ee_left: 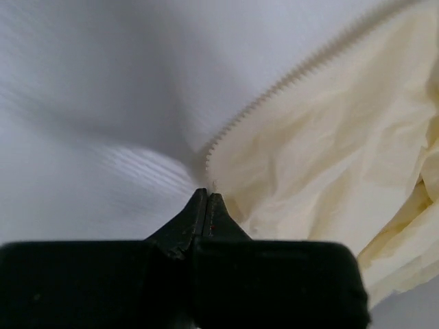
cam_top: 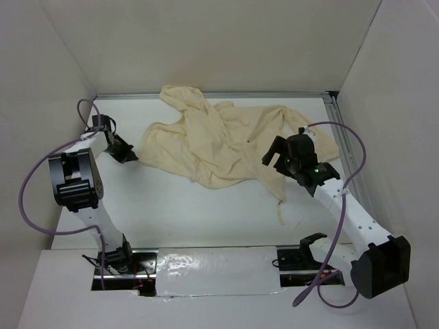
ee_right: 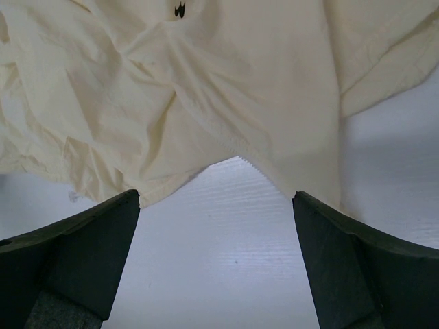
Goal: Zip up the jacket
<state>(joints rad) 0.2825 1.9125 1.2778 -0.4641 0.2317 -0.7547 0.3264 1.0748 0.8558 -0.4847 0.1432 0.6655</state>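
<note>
The jacket (cam_top: 226, 144) looks limp and light; pinch its zipper edge (ee_left: 274, 87). Your left hand (ee_left: 207, 197) is closed, your right hand (ee_right: 216, 197) spread wide.

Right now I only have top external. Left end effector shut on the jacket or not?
Observer: Left wrist shows the left end effector shut, tips at the end of the zipper teeth; can't tell if jacket fabric is pinched.
Operator: Right one?
Observer: Right end effector open wide, facing another toothed edge.
Operator: Slider?
Observer: None clear; a small dark mark sits on the fabric, too small to tell.
</note>
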